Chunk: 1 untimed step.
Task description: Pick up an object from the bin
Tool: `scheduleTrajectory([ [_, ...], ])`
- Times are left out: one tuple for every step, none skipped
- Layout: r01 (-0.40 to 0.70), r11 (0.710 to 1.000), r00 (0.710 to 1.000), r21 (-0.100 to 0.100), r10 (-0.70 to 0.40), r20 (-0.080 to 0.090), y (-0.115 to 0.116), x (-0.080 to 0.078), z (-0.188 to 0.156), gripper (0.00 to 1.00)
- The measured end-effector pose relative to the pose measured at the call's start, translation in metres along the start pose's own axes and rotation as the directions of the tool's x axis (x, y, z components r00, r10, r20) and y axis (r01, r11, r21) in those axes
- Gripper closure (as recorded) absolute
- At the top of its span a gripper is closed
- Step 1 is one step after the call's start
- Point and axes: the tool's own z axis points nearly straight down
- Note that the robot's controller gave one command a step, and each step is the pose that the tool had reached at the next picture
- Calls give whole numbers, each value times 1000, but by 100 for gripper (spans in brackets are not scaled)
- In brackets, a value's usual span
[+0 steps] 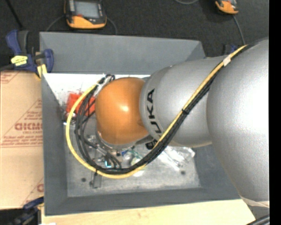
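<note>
1. Closest to the camera is the arm's broad, smooth grey metal link. It comes in from the right and covers much of the bin's right half.
2. Below it sits the glossy, dome-shaped orange wrist cover, over the middle of the grey sheet-metal bin. A yellow cable and a black cable loop round its left and near sides.
3. The gripper shows as dark parts under the near edge of the dome, low above the bin floor. I cannot tell whether it is spread, pressed together or pinching anything.
4. No single thing can be named as the target. Nearest the gripper is a small bluish bit, just beside it and too hidden to identify.
5. A crumpled clear plastic wrapper lies to the right, partly under the arm. A red-orange thing lies at the far left against the wall, and a small dark piece lies on the near floor.
6. Risks, as I judge them:
   - The slack cable loops hang close to the floor and could snag or drag the loose things.
   - The thin, slippery wrapper would likely crumple or slide out of a pinch.
   - The red-orange thing is close to the wall, so a reach for it may knock the metal side.
   - Because the dome hides the contact point, a miss would be hard to spot.
</note>
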Motion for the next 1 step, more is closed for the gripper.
scheduleTrajectory([
  [-106, 994, 994, 2, 106, 4, -47, -46, 54, 0],
])
